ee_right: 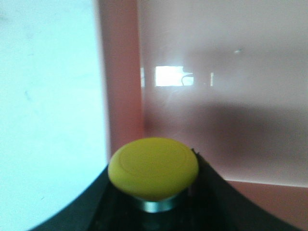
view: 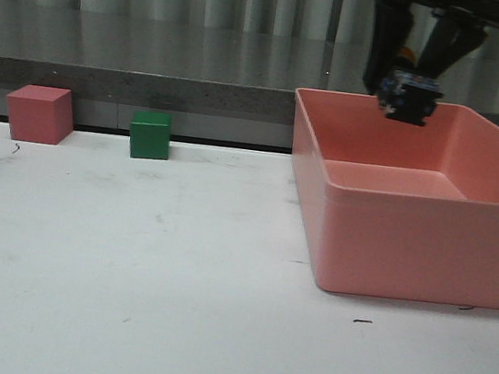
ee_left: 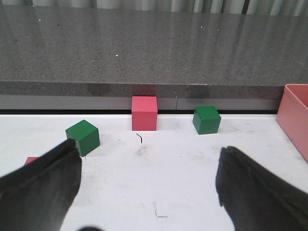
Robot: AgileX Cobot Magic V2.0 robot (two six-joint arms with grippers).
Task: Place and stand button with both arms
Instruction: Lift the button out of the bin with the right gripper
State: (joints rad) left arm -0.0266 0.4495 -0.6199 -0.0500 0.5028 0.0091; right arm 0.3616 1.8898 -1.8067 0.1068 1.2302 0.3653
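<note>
The button [view: 409, 98] hangs in the air above the back edge of the pink bin [view: 408, 247], and my right gripper [view: 409, 84] is shut on it. In the right wrist view its yellow cap [ee_right: 153, 166] fills the space between the black fingers of the right gripper [ee_right: 153, 211], with the bin's wall [ee_right: 122, 96] and floor beyond. My left gripper [ee_left: 149, 149] is open over bare white table, nothing between its fingers; it does not appear in the front view.
A pink cube [view: 39, 113] and a green cube [view: 150, 134] stand at the table's back left edge. The left wrist view shows a pink cube [ee_left: 144, 113], two green cubes [ee_left: 83, 137] [ee_left: 207, 119] and the bin's corner [ee_left: 296, 115].
</note>
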